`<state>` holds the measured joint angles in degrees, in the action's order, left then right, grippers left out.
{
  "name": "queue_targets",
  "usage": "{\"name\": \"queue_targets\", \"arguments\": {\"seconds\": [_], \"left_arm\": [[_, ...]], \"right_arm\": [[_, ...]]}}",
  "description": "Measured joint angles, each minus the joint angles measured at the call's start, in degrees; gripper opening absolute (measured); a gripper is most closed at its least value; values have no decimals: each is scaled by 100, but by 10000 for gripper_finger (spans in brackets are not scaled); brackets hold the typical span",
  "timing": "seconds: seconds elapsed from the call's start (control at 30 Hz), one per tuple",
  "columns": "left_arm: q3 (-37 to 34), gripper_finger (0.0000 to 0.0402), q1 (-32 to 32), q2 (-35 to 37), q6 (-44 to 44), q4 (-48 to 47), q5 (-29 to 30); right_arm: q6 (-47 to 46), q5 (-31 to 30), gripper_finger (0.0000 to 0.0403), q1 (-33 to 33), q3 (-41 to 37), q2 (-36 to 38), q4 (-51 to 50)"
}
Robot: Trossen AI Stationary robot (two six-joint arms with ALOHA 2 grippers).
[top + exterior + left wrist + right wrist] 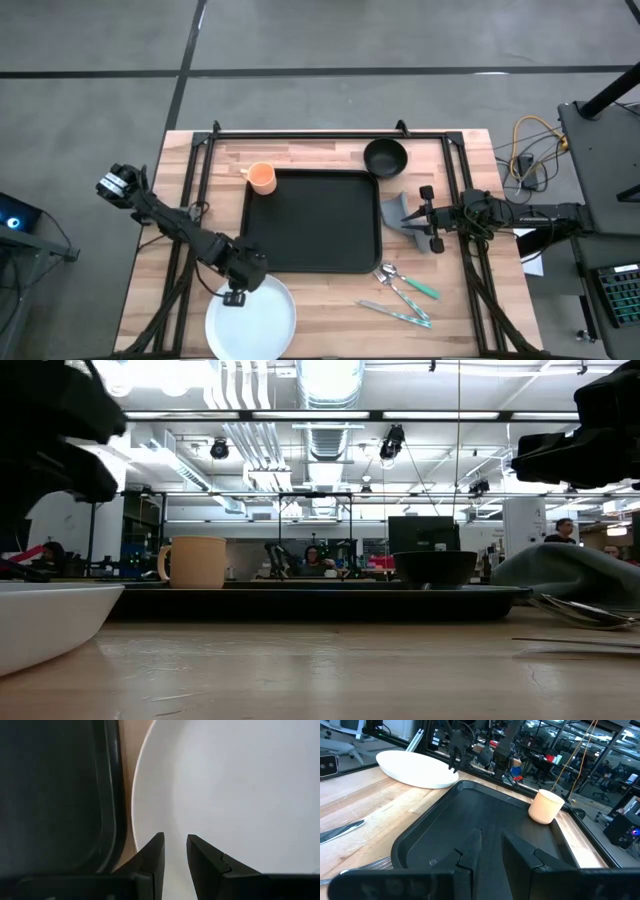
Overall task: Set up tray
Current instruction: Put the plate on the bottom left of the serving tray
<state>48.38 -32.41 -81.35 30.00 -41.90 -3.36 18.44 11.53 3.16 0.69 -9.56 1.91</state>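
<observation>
Two dark arms reach over the wooden tabletop [330,300], one from each side. Farthest left, the left pincer [234,297] hangs over the round white plate [255,320], right at the plate's 11 o'clock rim; its fingers [155,855] stand a narrow gap apart with nothing between them. That plate sits at about 7 o'clock from the large flat black rectangular tray [312,222], just beside the tray's near-left corner. The tray lies in the middle of the tabletop and its floor is bare. A small orange cup [261,178] stands at the tray's 11 o'clock corner; whether it is on the rim or just off it I cannot tell. A small black bowl [385,157] rests on the wood at the tray's 1 o'clock corner. At 3 o'clock from the tray lies a folded grey cloth [394,211], and the right pincer [428,218] hovers beside it, fingers [470,852] nearly together and empty, pointing across the tray. Cutlery with green handles [405,295] lies at about 5 o'clock from the tray.
</observation>
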Motion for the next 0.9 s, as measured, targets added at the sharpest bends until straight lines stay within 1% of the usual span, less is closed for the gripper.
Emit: {"name": "queue_targets", "arguments": {"seconds": [0.13, 0.37, 0.9], "left_arm": [[5, 62, -144, -1, 457, -277, 41], [-139, 62, -270, 0, 1049, -363, 37], [-232, 62, -272, 1, 1113, -574, 30]], "right_arm": [[0, 0, 63, 0, 0, 0, 0], [0, 0, 63, -2, 0, 0, 0], [0, 0, 63, 0, 1, 0, 0]]}}
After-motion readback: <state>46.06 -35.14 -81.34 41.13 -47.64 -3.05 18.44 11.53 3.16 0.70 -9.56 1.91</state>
